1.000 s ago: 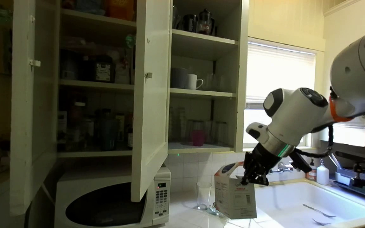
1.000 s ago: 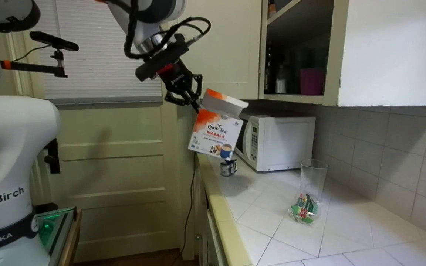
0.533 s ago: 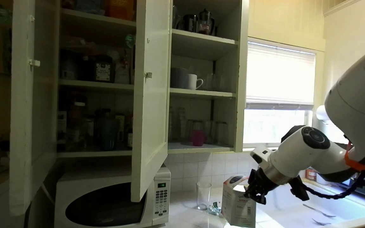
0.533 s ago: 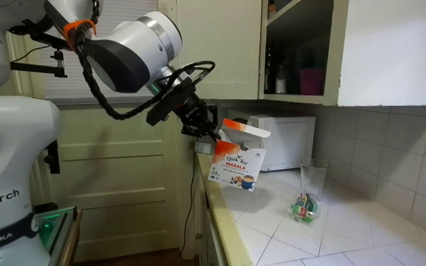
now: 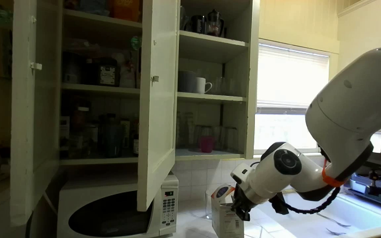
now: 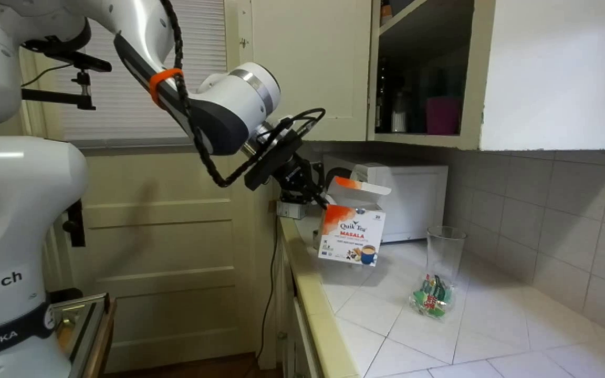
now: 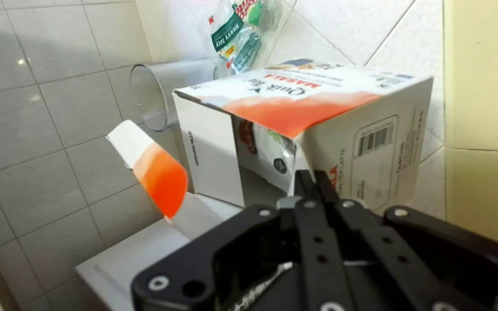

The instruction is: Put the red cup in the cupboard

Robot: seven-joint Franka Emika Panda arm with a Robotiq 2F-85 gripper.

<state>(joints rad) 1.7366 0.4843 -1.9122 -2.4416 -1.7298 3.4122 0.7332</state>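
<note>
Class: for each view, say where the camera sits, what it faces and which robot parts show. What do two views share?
Wrist view: mounted behind the gripper, looking past it at the Quik Tea Masala box; only the gripper shows.
Exterior view: in front of the cupboard, facing it; arm and gripper show at picture right.
Exterior view: at the near end of the tiled countertop, looking towards the microwave; lower column, arm and gripper show.
Shared: both exterior views show the red cup in the cupboard.

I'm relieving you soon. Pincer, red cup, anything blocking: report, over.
Pincer shut on tea box. Red cup in cupboard, bottom shelf. Probably in the way: held tea box.
</note>
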